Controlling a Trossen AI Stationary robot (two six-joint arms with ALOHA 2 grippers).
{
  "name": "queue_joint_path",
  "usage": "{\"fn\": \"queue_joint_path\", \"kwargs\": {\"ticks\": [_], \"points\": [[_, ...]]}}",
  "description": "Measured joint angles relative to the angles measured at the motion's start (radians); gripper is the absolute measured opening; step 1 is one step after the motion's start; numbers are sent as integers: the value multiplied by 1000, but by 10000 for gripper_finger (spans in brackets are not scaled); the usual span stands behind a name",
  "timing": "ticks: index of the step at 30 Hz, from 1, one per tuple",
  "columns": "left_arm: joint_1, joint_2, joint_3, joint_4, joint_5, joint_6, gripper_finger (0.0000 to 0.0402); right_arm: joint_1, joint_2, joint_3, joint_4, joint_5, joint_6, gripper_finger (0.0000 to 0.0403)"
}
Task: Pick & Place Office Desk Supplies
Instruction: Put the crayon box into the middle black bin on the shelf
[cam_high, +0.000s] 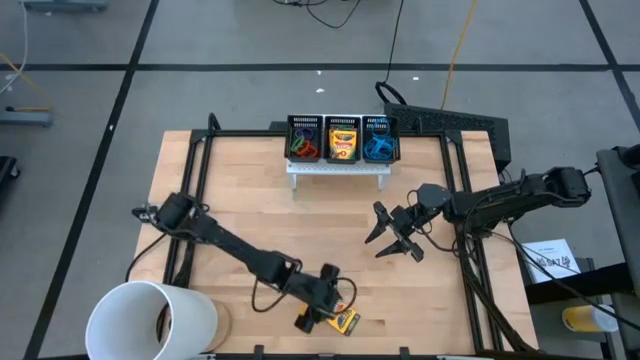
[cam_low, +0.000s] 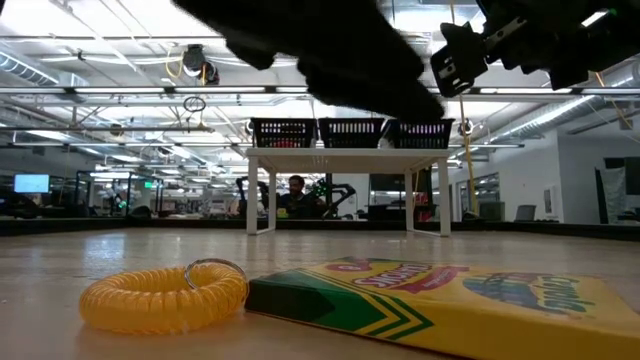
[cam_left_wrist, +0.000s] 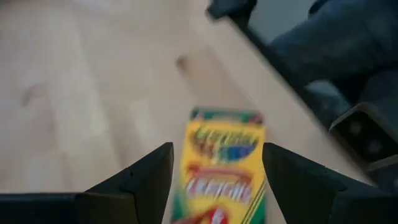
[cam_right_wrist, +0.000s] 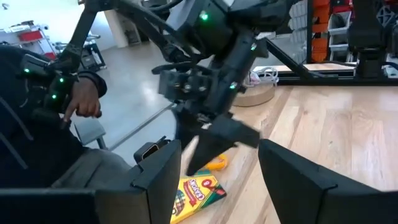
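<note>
The left gripper (cam_high: 322, 312) hangs over a crayon box (cam_high: 345, 320) that lies flat near the worktop's front edge. Its fingers are wide open and hold nothing. A yellow coil loop (cam_low: 163, 294) lies just beside the box. The right gripper (cam_high: 392, 233) waits near the middle, toward the right edge, also open and empty

Bright ceiling lights (cam_low: 90, 62) — grey floor (cam_high: 230, 90) beyond.

A robotics lab: wooden test table (cam_high: 260, 210), ceiling strip lights (cam_low: 120, 92) (monitor-lined workstations (cam_low: 31, 184) behind).
</note>
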Motion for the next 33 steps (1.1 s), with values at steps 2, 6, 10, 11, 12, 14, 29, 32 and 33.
{"fn": "queue_joint_path", "kwargs": {"ticks": [2, 6, 10, 11, 12, 14, 29, 32, 33], "points": [[-16, 21, -1, 50, 8, -4, 255, 0, 0, 0, -3, 0, 1, 205], [-39, 57, -7, 58, 7, 24, 255, -2, 0, 0, 0, 0, -6, 205], [-56, 98, -6, 77, 1, 6, 255, -6, 0, 0, 20, 1, 4, 205], [-58, 110, -6, 74, -10, 0, 255, -6, 0, 0, 26, 1, 12, 205], [-59, 124, -6, 84, -25, -7, 255, -6, 0, 0, 30, 0, 20, 205], [-60, 146, -7, 89, -69, -16, 255, -6, 0, 0, 31, 0, 29, 205], [-2, 173, -6, 85, -390, -302, 255, 56, 0, 0, 20, 1, 171, 205], [14, 173, -6, 85, -391, -341, 255, 74, 0, 0, -64, 11, 339, 205], [18, 173, -6, 85, -389, -348, 255, 83, 0, 0, -108, 36, 359, 205]]}}
